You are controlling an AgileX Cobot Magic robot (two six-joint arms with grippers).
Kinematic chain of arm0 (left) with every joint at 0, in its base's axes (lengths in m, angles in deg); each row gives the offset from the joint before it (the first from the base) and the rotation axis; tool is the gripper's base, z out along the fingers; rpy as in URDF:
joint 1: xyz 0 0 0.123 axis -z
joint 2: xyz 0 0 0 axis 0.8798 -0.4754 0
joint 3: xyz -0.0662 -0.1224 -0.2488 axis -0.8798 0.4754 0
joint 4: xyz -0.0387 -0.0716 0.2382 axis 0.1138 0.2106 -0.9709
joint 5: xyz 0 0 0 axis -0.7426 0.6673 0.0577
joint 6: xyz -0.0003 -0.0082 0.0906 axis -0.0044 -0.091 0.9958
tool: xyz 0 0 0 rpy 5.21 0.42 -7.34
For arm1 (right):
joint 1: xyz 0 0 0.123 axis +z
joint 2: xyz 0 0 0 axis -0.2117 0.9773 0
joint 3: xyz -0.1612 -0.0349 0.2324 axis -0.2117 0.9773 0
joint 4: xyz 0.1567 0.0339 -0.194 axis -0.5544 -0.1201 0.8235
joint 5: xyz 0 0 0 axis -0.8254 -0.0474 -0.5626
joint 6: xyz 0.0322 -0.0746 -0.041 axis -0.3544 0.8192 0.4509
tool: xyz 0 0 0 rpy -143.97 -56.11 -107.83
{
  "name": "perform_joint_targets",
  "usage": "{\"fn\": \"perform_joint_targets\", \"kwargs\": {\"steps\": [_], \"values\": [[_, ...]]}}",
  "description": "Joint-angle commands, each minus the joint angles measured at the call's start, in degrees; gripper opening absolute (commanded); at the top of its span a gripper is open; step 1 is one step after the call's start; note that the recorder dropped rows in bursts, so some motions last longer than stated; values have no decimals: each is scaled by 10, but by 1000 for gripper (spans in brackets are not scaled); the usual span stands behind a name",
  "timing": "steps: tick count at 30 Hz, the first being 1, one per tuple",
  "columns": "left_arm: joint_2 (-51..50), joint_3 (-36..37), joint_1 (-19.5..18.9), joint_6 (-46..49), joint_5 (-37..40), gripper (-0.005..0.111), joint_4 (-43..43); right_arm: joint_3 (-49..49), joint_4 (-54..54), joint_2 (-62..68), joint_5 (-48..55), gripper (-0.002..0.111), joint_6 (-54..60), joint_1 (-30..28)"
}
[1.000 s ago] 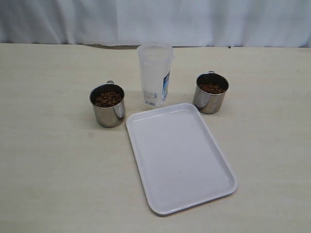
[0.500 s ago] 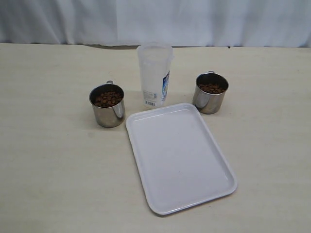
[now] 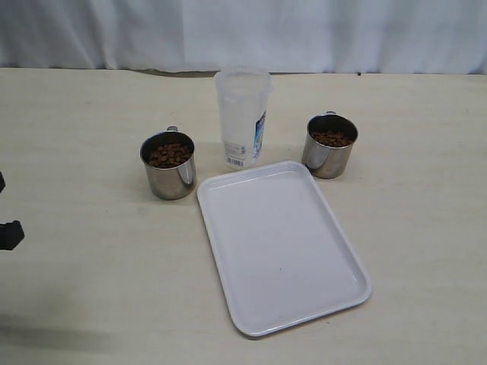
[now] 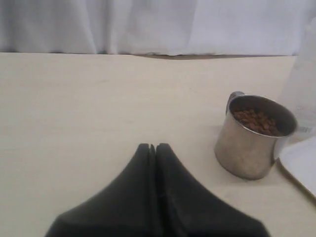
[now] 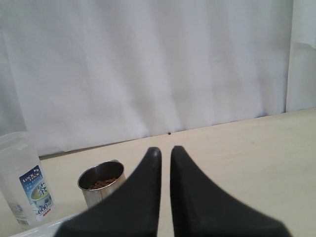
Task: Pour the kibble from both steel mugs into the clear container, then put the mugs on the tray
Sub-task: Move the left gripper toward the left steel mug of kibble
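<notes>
Two steel mugs of brown kibble [image 3: 169,154] flank the clear container [image 3: 242,118]: the left mug [image 3: 169,171] and the right mug [image 3: 329,152]. The white tray [image 3: 281,243] lies in front of them and holds nothing. My left gripper [image 4: 152,146] is shut and holds nothing, low over the table, short of the left mug [image 4: 252,148] and to its side. A dark part of it [image 3: 9,234] shows at the exterior view's left edge. My right gripper [image 5: 165,150] is shut, with only a thin slit between its fingers, well back from the right mug [image 5: 101,185].
A white curtain [image 3: 243,30] hangs along the table's far edge. The labelled container [image 5: 24,177] stands beside the right mug in the right wrist view, with a strip of the tray's rim [image 5: 34,228] below it.
A dark part of the left arm has come into the exterior view at its left edge, with a shadow at the lower left corner. Mugs, container and tray have not moved.
</notes>
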Motion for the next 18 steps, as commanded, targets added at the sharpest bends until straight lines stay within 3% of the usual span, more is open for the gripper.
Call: {"fn": "perform_joint_targets", "kwargs": {"steps": [1, 10, 18], "values": [[-77, 2, 3, -2, -110, 0, -5, 2, 0, -2, -1, 5, 3, 1], [-207, -52, 3, 47, -102, 0, -37, 2, 0, -2, -1, 5, 3, 1], [-385, -74, -13, 71, -259, 0, -54, 2, 0, -2, -1, 5, 3, 1]]}}
